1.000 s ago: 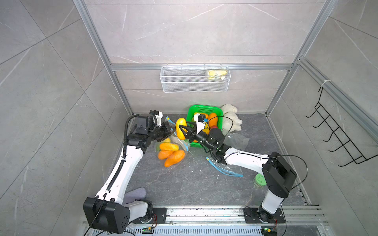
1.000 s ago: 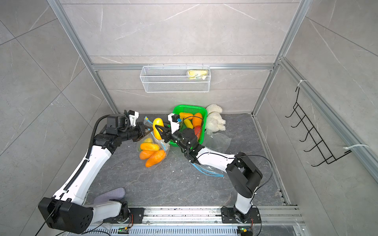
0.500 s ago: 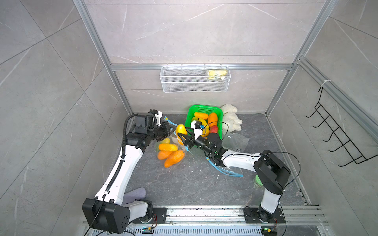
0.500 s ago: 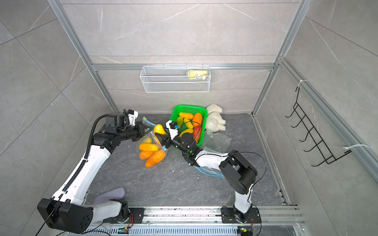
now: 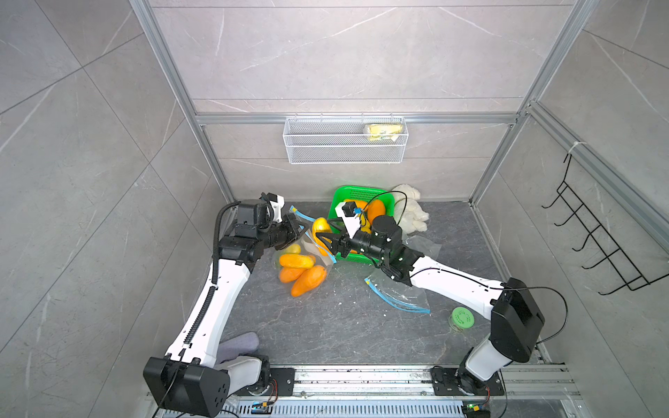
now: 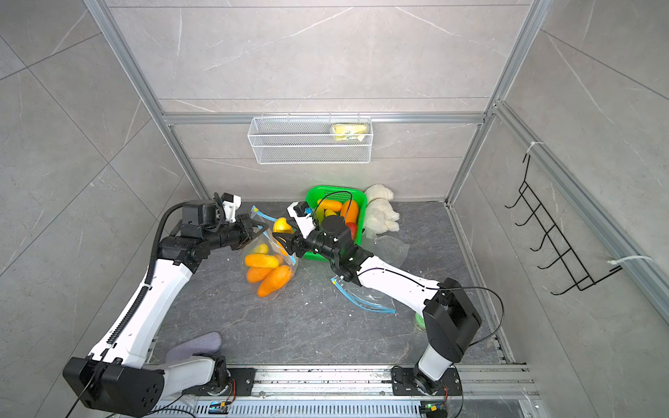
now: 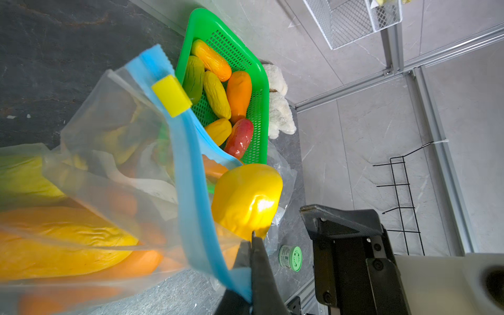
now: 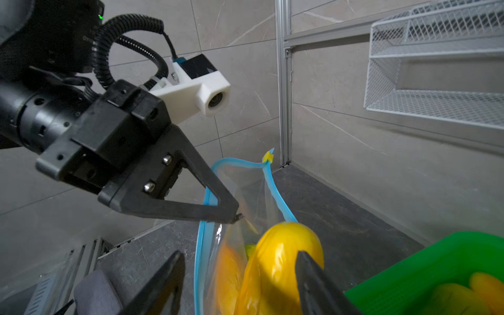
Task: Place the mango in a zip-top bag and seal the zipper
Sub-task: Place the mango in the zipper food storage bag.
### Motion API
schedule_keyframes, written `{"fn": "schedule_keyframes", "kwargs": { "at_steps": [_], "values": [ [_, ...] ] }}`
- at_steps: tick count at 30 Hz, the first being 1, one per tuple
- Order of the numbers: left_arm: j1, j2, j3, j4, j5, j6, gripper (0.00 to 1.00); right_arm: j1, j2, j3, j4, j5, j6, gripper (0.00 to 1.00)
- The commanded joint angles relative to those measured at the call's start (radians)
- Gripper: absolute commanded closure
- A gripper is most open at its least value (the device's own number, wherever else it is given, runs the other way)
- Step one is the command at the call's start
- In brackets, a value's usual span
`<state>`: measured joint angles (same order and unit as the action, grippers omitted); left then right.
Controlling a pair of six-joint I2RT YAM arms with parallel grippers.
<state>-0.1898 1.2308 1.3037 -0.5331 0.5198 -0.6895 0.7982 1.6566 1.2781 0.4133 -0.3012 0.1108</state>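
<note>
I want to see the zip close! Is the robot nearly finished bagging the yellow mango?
Done: several mangoes lie in the bag, whose rim the left gripper pinches up. In hand: the yellow mango stands partway into the mouth, between the right gripper's spread fingers. Left: drop it fully in, then run the yellow slider along the open zipper.

Seeing the zip-top bag [image 5: 318, 253] held up by the left gripper, left of the basket [image 5: 356, 189], the mango [image 5: 321, 225] sitting at its mouth between them. Seeing a soft toy [image 5: 411, 213] lying right of the basket, a second bag [image 5: 402, 295] before it.
</note>
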Motion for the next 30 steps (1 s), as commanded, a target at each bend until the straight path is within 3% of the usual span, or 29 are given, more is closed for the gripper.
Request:
{"fn": "schedule_keyframes", "kwargs": {
  "at_steps": [1, 7, 12, 16, 19, 22, 28, 30],
  "values": [
    [0.004, -0.036, 0.058, 0.070, 0.071, -0.015, 1.00, -0.001, 0.030, 0.026, -0.115, 0.004, 0.006, 0.55],
    [0.007, -0.039, 0.083, 0.046, 0.060, -0.006, 1.00, -0.002, 0.070, 0.091, -0.191, -0.003, 0.003, 0.67],
    [0.007, -0.037, 0.106, 0.049, 0.074, -0.001, 1.00, 0.001, 0.120, 0.235, -0.438, 0.001, -0.031, 0.59],
    [0.007, -0.049, 0.096, 0.057, 0.082, 0.012, 1.00, 0.009, 0.146, 0.328, -0.647, 0.140, -0.105, 0.54],
    [0.007, -0.057, 0.081, 0.056, 0.079, 0.036, 1.00, -0.002, 0.070, 0.248, -0.586, 0.153, -0.087, 0.50],
    [0.007, -0.049, 0.073, 0.054, 0.082, 0.050, 1.00, -0.009, 0.020, 0.227, -0.564, 0.088, -0.021, 0.48],
    [0.007, -0.040, 0.050, 0.085, 0.100, 0.045, 1.00, -0.029, 0.049, 0.244, -0.602, 0.069, 0.101, 0.48],
    [0.007, -0.043, 0.047, 0.088, 0.101, 0.045, 1.00, -0.037, 0.050, 0.222, -0.582, 0.079, 0.139, 0.42]
  ]
}}
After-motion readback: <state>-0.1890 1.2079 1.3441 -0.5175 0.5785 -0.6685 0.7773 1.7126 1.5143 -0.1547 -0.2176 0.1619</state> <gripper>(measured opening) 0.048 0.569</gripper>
